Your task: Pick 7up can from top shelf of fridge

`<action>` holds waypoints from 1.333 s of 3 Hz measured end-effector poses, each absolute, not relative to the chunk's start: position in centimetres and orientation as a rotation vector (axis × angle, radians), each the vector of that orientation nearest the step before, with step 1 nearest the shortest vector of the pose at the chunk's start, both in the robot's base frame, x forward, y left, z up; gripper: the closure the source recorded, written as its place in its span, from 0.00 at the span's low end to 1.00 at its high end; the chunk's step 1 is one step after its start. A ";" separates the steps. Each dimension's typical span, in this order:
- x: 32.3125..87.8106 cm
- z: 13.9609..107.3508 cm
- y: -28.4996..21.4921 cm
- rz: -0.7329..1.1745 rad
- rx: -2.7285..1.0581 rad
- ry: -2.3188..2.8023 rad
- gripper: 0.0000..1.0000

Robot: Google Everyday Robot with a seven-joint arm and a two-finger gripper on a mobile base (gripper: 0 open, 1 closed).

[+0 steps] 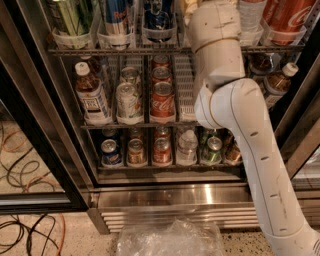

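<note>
The fridge (165,197) stands open before me, with wire racks of cans and bottles. The top shelf (125,50) runs across the upper edge, fronted by white cup holders. The 7up can (70,16), whitish with green swirls, stands in the leftmost holder, with its lid cut off by the frame. My white arm (235,105) rises in front of the right half of the fridge and its wrist (215,22) reaches the top shelf, right of the middle. The gripper is beyond the top edge, out of view.
On the top shelf a blue-silver can (116,17) and a dark blue can (159,15) stand beside the 7up can, and a Coca-Cola can (287,15) is at the right. Lower racks hold a tea bottle (92,95) and Coca-Cola cans (162,100). Cables (25,225) and a plastic bag (170,240) lie on the floor.
</note>
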State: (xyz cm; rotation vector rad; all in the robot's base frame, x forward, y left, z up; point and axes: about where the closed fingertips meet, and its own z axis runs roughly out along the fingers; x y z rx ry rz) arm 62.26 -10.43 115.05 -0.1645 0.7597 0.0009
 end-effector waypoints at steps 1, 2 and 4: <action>61.2 114.7 -10.2 0.004 -0.178 0.743 1.00; 60.4 114.3 -10.0 0.007 -0.189 0.744 1.00; 57.2 111.6 -10.2 -0.003 -0.213 0.821 1.00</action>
